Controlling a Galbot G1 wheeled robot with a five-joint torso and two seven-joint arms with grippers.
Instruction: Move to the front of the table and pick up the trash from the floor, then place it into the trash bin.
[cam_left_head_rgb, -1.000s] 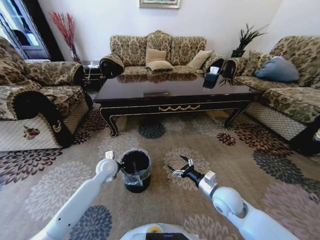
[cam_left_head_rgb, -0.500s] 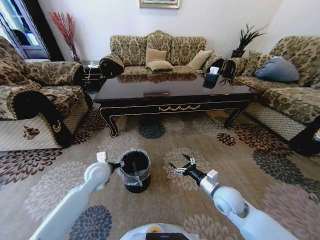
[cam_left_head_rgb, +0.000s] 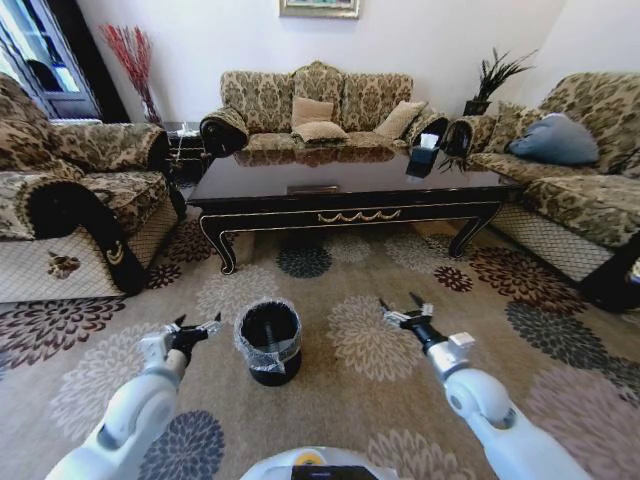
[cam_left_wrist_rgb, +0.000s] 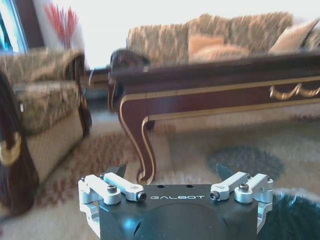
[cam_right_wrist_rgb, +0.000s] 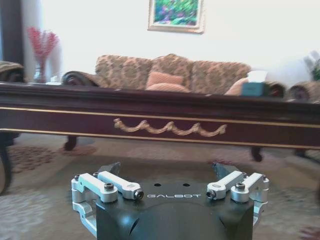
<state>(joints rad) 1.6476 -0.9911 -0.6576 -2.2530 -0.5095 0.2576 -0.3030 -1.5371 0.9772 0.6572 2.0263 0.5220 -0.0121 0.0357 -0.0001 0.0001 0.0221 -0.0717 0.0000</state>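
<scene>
The black trash bin with its clear liner stands on the patterned floor between my two arms, in front of the dark wood table. My left gripper hovers open and empty just left of the bin. To the bin's right, my right gripper is open and empty above a pale flower medallion. In the left wrist view the left gripper faces the table's curved leg. The right gripper faces the table's gold-scrolled apron in the right wrist view. The trash is inside the bin.
An armchair stands at the left, a sofa behind the table and another sofa at the right. A tissue box sits on the table's far right corner. Open carpet lies between bin and table.
My left arm has drawn back from over the bin to its left side. The right gripper has swung to the right and slightly forward. The bin has not moved.
</scene>
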